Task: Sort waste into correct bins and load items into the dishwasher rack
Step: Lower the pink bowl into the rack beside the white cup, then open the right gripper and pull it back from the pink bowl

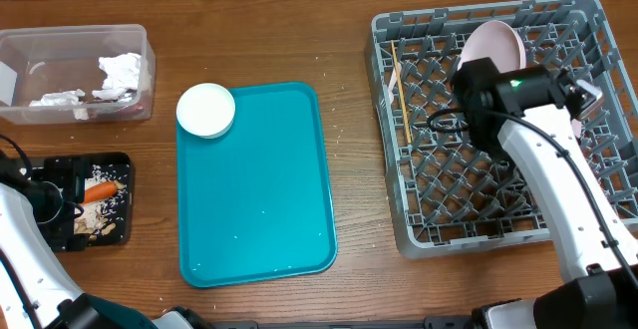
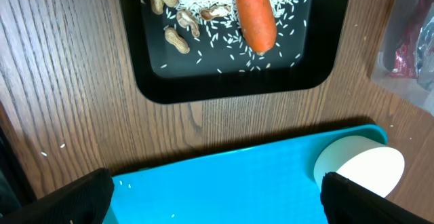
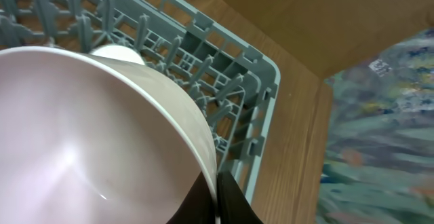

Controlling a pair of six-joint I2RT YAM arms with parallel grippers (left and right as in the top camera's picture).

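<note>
From overhead the right arm hides its grip. The right wrist view shows the right fingers (image 3: pixel 220 203) clamped on the pale pink bowl's (image 3: pixel 81 129) rim inside the rack (image 3: pixel 234 108). The left fingers (image 2: pixel 68 197) are spread apart, with the carrot (image 2: pixel 254 13) at their 12 o'clock.

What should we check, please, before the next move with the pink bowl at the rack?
1. Right fingers shut on the rim of the pink bowl: ok.
2. Bowl over the dishwasher rack, tilted on edge: ok.
3. Bowl seated between pegs: cannot tell.
4. Wooden stick lies in the rack, apart from the bowl: ok.
5. Left fingers open and holding nothing: ok.
6. White cup loaded: not ok; it sits on the teal tray.
</note>
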